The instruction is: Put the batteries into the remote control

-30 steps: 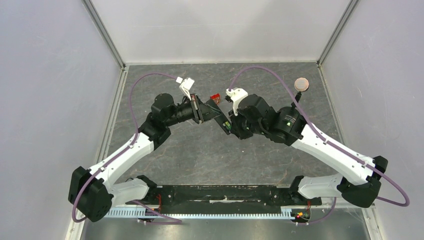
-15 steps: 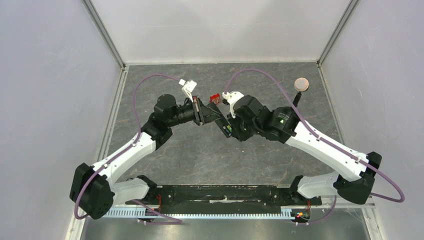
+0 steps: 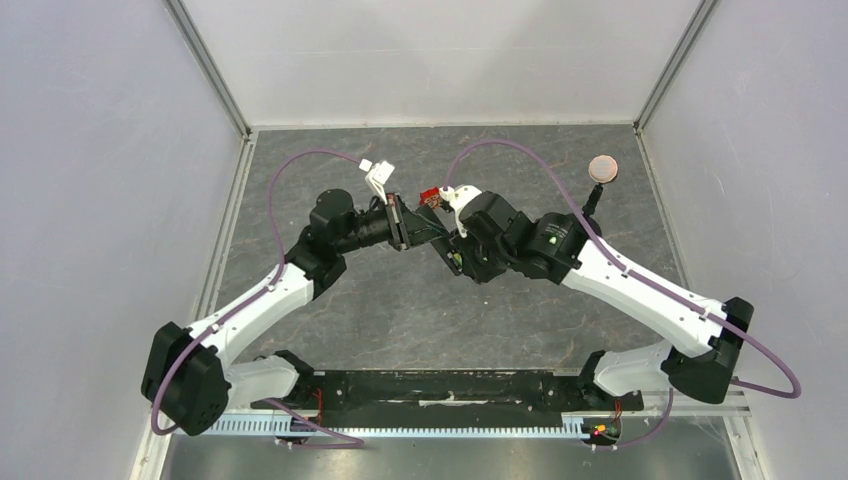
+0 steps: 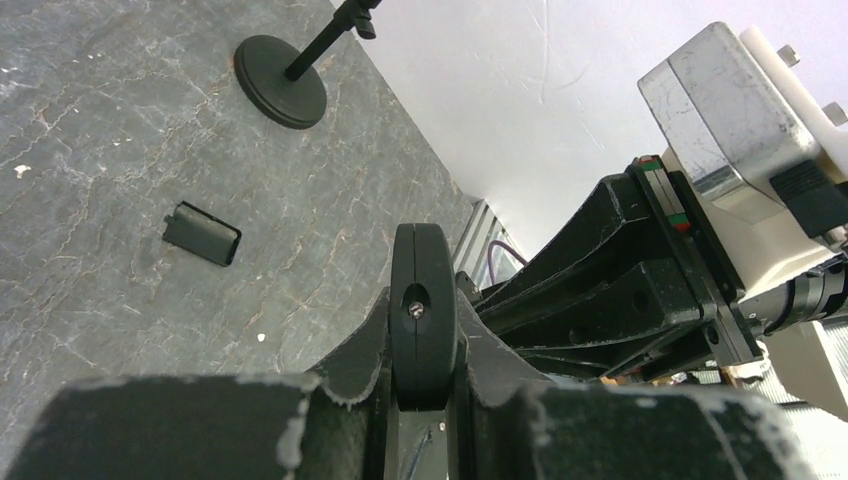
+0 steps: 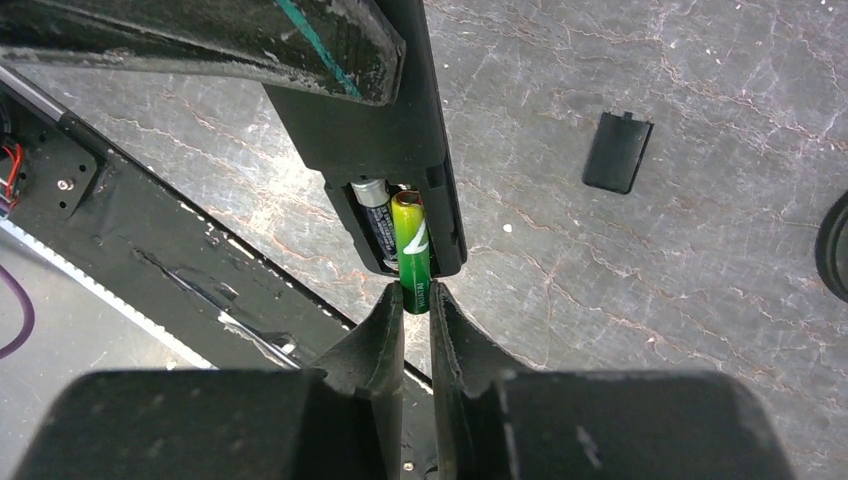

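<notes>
Green battery [image 5: 412, 250] half in the remote control [image 5: 400, 150]
Your left gripper [image 4: 422, 338] clamps the remote above the middle of the worktop [image 3: 400, 310], open bay toward the near right corner so your right gripper [image 5: 415, 300] can reach it. That gripper pinches the green battery, long axis along the remote's, front end in the bay beside the dark battery [image 5: 373, 215].
</notes>
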`<state>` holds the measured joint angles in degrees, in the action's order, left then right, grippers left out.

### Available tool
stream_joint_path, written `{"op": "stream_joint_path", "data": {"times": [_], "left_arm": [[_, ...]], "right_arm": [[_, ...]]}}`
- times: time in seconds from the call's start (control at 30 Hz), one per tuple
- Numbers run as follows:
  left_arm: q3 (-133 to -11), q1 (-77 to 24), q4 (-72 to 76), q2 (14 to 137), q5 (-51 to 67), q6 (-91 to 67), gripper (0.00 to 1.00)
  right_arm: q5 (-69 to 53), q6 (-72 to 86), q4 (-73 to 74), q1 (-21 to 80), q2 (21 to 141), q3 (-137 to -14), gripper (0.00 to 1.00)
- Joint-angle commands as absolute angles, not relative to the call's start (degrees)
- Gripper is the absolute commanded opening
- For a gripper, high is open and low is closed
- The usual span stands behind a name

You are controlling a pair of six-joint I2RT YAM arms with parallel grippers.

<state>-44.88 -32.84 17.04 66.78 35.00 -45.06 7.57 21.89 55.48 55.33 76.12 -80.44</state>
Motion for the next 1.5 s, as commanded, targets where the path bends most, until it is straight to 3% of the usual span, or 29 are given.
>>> {"op": "stream_joint_path", "data": {"times": [0.0,0.53,0.77,1.1,1.27,1.47], "left_arm": [[-45.3,-32.8,21.9,67.3,39.0,-50.5,0.02],[-43.4,-32.8,24.8,68.3,38.1,-56.5,0.02],[-44.2,-31.9,21.9,69.7,36.0,-57.6,0.02],[-41.5,-29.1,28.4,73.1,36.8,-67.3,0.02],[-40.4,-27.8,32.4,73.8,37.0,-73.3,0.02],[-39.6,-27.5,38.3,73.5,35.5,-84.3,0.02]], "right_arm": [[10.3,22.6,56.3,55.2,77.3,-82.7,0.13],[9.7,22.6,56.3,55.1,77.9,-83.4,0.27],[8.4,23.2,56.2,54.7,75.7,-84.8,0.47],[7.7,27.3,52.1,52.1,72.2,-83.5,0.58],[10.5,33.3,45.9,50.9,67.4,-80.8,0.64],[15.1,44.8,26.2,50.8,56.6,-70.1,0.65]]}}
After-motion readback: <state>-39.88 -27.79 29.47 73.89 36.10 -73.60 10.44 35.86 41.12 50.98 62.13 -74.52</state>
